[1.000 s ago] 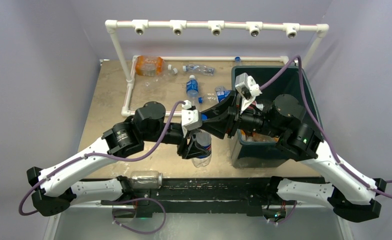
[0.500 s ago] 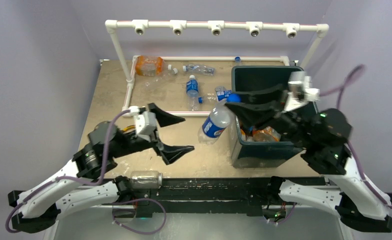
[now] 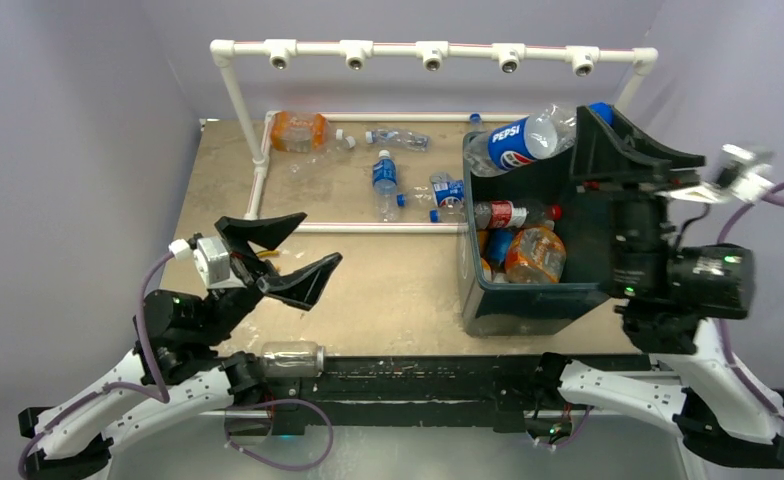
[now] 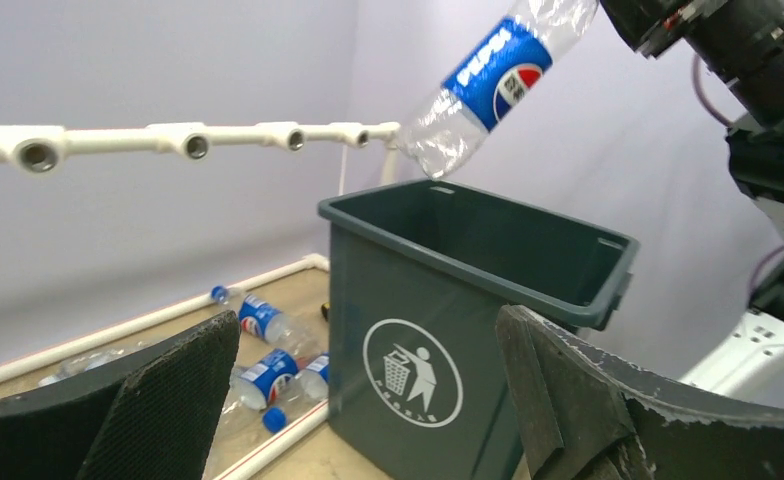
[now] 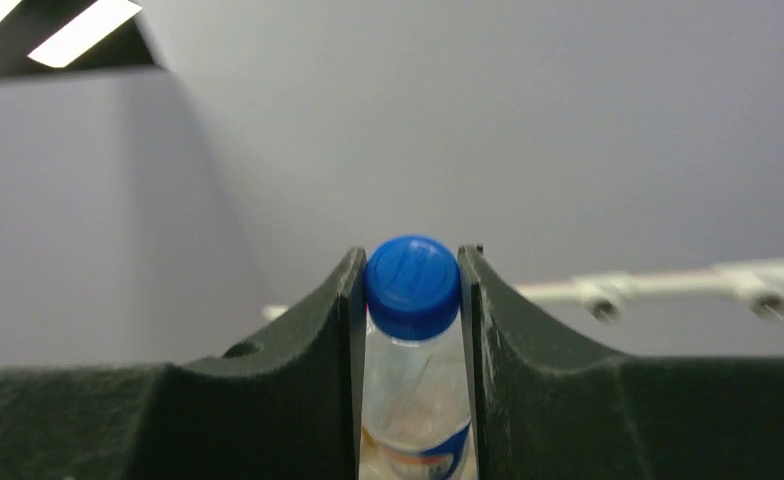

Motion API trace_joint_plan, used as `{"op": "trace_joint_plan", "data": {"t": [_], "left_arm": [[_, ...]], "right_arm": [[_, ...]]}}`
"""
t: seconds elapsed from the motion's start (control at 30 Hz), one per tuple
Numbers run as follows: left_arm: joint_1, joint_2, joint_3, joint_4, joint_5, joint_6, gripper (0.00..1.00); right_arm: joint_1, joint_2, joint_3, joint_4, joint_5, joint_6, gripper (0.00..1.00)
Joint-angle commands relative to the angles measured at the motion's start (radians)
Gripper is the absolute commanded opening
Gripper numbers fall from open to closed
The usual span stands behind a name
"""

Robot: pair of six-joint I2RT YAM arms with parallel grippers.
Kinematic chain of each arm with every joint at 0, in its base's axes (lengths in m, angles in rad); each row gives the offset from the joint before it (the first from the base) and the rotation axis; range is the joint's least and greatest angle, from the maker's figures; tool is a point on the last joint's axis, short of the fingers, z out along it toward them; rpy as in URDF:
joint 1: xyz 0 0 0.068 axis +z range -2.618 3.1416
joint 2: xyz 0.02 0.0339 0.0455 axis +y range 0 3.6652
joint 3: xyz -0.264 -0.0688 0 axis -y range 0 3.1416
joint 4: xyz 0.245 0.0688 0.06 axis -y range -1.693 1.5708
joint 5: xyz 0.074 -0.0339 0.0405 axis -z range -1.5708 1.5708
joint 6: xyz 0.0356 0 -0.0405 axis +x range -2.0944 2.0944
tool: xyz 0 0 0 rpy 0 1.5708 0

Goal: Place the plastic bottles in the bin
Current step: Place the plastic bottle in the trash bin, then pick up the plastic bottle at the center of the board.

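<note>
Right gripper (image 5: 411, 262) pinches Pepsi bottle (image 3: 516, 142) above bin (image 3: 488, 300) (wrist view crops its body); left gripper (image 3: 320, 238) gapes.

**Pepsi bottle** (image 3: 521, 140): thin clear plastic, crinkled and dented, with a glossy blue wrap label.
**Cap** (image 5: 411, 285): smooth blue plastic with a soft sheen.
**Bin** (image 4: 368, 270): dark green moulded plastic, smooth, dull satin finish.
**Logo** (image 4: 413, 372): flat white print.
**Left gripper** (image 3: 318, 240), finger pads (image 4: 178, 400): black, coarse and grainy, ragged at the edges.
**Right gripper** (image 5: 411, 255), fingers (image 5: 288, 360): dark, matt, finely textured.
**Table** (image 3: 388, 290): tan board, mottled, matt and scuffed.
**Pipe frame** (image 3: 398, 48): smooth white plastic.
</note>
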Motion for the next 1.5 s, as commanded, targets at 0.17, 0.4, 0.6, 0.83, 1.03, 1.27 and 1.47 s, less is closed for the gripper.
{"op": "trace_joint_plan", "data": {"t": [0.17, 0.4, 0.6, 0.83, 1.03, 1.27, 1.47], "left_arm": [[-0.003, 0.117, 0.000, 0.079, -0.167, 0.013, 0.99], [-0.003, 0.150, -0.061, 0.119, -0.236, -0.010, 0.99], [-0.003, 0.170, -0.041, 0.041, -0.409, -0.072, 0.99], [-0.003, 0.150, -0.013, -0.021, -0.671, -0.121, 0.99], [0.016, 0.487, 0.213, -0.361, -0.871, -0.172, 0.99], [0.397, 0.733, 0.298, -0.350, -0.326, -0.366, 0.99], [0.481, 0.945, 0.322, -0.229, -0.143, -0.417, 0.98]], "right_arm": [[-0.010, 0.045, -0.187, 0.193, 0.498, -0.356, 0.00], [-0.015, 0.039, -0.231, -0.336, 0.475, 0.073, 0.00], [-0.016, 0.067, -0.172, -0.566, 0.379, 0.301, 0.69], [-0.015, 0.012, -0.052, -0.608, 0.233, 0.394, 0.99], [-0.015, -0.130, -0.196, -0.370, -0.186, 0.332, 0.99], [-0.015, -0.133, -0.186, -0.406, -0.252, 0.328, 0.99], [-0.015, -0.218, -0.265, -0.344, -0.330, 0.312, 0.99]]}}
